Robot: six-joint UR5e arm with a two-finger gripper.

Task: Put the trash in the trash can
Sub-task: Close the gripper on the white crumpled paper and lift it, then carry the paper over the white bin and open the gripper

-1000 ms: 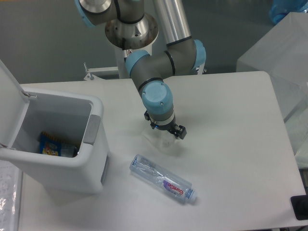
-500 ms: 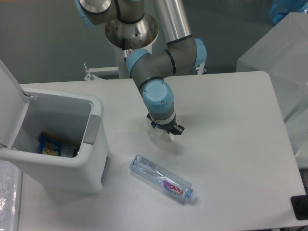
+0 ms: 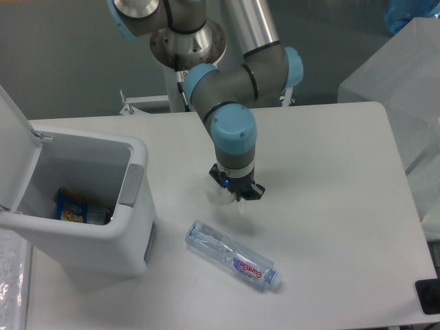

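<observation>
- We see the gripper [image 3: 236, 194] pinched on the crumpled wrapper [image 3: 223, 198], now lifted off the table [image 3: 330, 206] (a second ago both sat lower, on it).
- Below it and slightly left lies the bottle [image 3: 232, 254], unmoved.
- Well left stands the trash can [image 3: 130, 206], lid open as before.
</observation>
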